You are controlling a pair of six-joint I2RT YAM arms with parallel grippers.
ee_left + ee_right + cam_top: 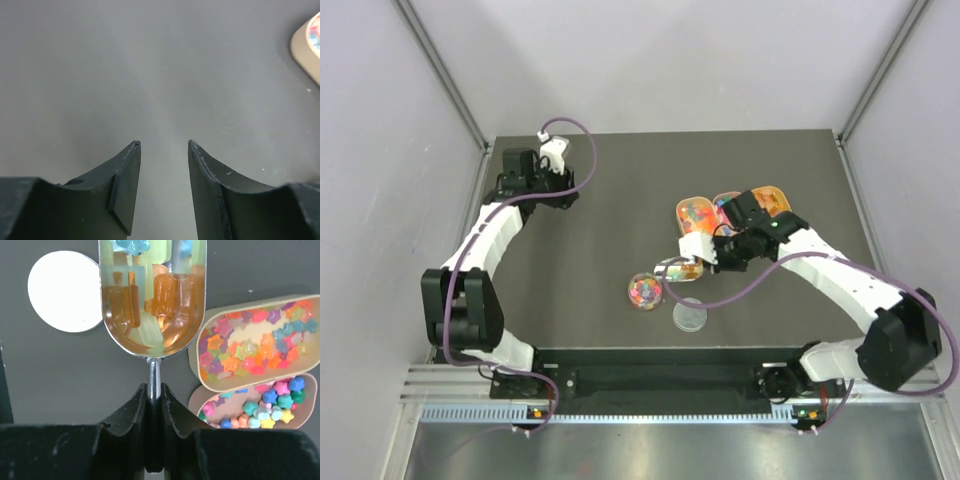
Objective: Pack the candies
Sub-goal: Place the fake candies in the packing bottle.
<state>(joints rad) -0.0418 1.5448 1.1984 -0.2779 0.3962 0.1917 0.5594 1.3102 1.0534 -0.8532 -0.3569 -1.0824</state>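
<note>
Right gripper (154, 390) clamps the scoop (150, 353) handle, candies (165, 292) inside; left gripper (164, 145) stands parted above the table (100, 60).

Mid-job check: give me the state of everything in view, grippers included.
Scoop: loaded with candies, held by its handle.
Right gripper: shut on the scoop handle.
Left gripper: open, empty.
Trays: uncovered, holding candies.
Cup: open, holding candies.
Lid: off, lying flat beside the cup.
</note>
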